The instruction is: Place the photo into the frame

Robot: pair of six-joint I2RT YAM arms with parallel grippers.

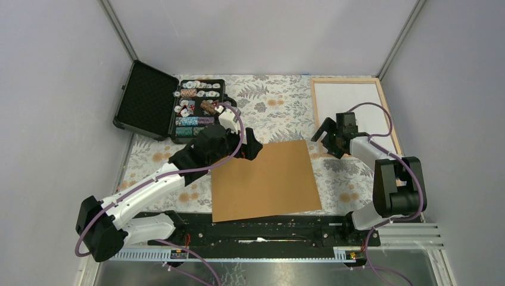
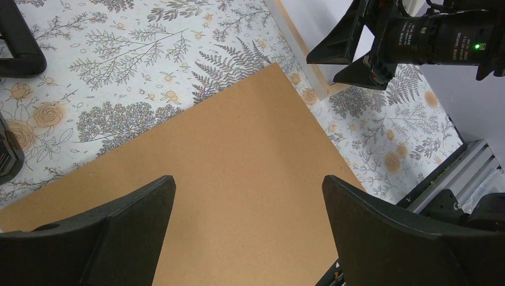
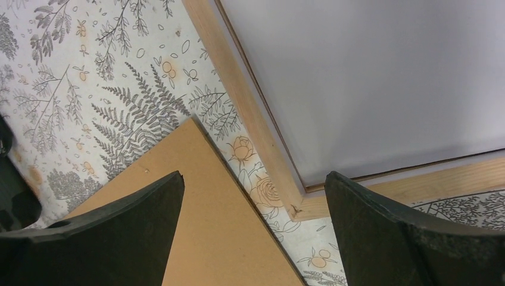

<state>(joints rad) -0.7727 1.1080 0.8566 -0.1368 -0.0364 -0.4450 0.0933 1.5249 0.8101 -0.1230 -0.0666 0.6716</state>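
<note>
The light-wood frame (image 1: 314, 113) lies flat at the far right. A plain white surface (image 1: 351, 101) fills it; I cannot tell whether this is the photo's white back, and no picture side shows. The brown backing board (image 1: 265, 182) lies flat mid-table. My left gripper (image 1: 253, 146) is open and empty above the board's far left part (image 2: 238, 137). My right gripper (image 1: 327, 140) is open and empty above the gap between the board's far right corner (image 3: 214, 226) and the frame's near left corner (image 3: 238, 101). The white surface (image 3: 369, 77) sits inside the rails.
An open black case of poker chips (image 1: 178, 104) stands at the far left, just behind the left arm. A floral cloth (image 1: 280, 104) covers the table. Grey walls close both sides; the frame lies close to the right wall. A metal rail (image 1: 268, 229) runs along the near edge.
</note>
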